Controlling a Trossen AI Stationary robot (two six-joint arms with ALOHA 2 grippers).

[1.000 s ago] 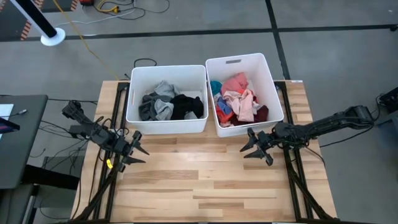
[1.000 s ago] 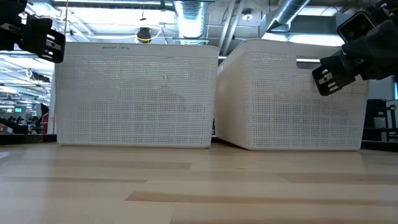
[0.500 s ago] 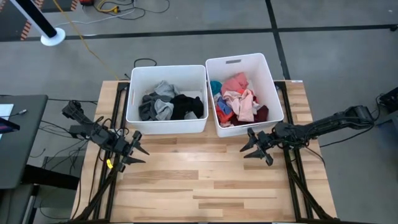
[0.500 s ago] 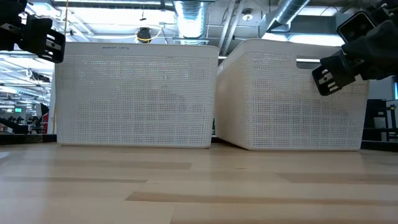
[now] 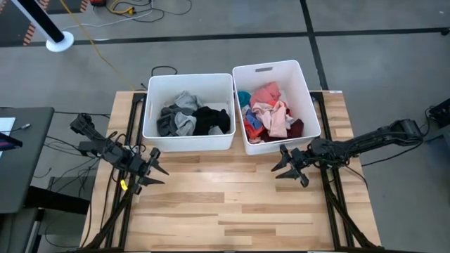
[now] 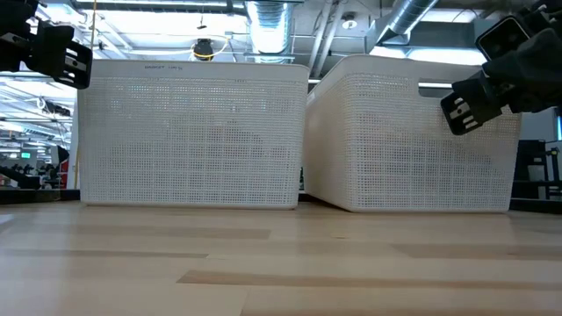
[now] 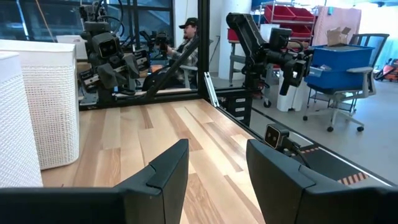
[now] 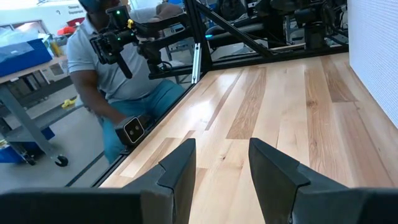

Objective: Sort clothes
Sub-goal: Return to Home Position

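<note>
The grey and black clothes [image 5: 191, 119] lie in the left bin [image 5: 188, 143]. The pink, red, blue and maroon clothes [image 5: 270, 112] fill the right bin [image 5: 268, 67]. Both bins stand side by side at the far end of the desk [image 5: 225, 211]. The left end effector [image 5: 158, 173] hovers off the left bin's near left corner, fingers partly open and empty. The right end effector [image 5: 279, 166] hangs just in front of the right bin, likewise partly open and holding nothing.
</note>
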